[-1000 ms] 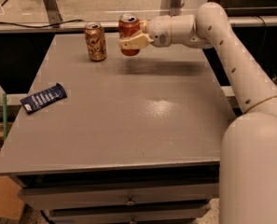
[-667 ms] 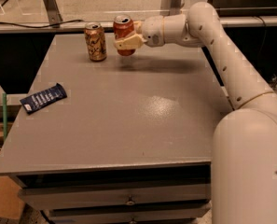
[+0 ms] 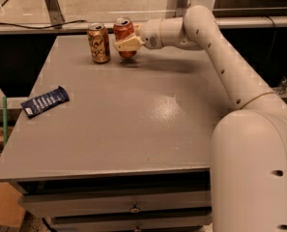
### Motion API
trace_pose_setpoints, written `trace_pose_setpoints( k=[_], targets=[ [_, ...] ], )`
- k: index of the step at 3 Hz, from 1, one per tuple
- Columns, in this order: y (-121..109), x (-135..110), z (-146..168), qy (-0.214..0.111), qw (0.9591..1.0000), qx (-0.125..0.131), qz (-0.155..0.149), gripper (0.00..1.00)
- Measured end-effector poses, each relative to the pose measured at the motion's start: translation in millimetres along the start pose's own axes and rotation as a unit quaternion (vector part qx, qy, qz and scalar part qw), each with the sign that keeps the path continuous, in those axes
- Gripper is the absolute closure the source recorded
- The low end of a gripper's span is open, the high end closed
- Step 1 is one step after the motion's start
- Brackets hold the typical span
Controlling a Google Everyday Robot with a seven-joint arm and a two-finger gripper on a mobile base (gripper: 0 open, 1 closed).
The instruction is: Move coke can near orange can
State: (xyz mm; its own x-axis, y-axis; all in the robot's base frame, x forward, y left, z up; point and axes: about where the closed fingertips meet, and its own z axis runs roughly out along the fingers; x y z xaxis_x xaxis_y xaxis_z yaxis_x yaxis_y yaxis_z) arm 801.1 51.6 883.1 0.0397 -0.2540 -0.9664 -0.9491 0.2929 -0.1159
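Observation:
The orange can (image 3: 99,43) stands upright near the far left corner of the grey table (image 3: 133,115). The coke can (image 3: 124,34), red with a silver top, is just to its right with a small gap between them. My gripper (image 3: 125,44) is shut on the coke can, its cream fingers across the can's lower half. The can appears to be held slightly above the table, with a shadow beneath it. My arm reaches in from the right.
A dark blue packet (image 3: 45,101) lies near the table's left edge. Metal frame legs (image 3: 51,6) and a rail stand behind the table's far edge. Drawers (image 3: 133,208) sit under the front edge. Boxes and clutter lie on the floor at left.
My gripper has carried the coke can to the left, closing the gap to the orange can. The orange can and the packet have not moved.

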Motion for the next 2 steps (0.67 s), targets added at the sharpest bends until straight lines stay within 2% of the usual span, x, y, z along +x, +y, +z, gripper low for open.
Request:
trace_pose_setpoints(
  k=[2],
  targets=[
    [13.2,-1.3,19.1,-0.002,0.9998,-0.011,0.018,1.0]
  ],
)
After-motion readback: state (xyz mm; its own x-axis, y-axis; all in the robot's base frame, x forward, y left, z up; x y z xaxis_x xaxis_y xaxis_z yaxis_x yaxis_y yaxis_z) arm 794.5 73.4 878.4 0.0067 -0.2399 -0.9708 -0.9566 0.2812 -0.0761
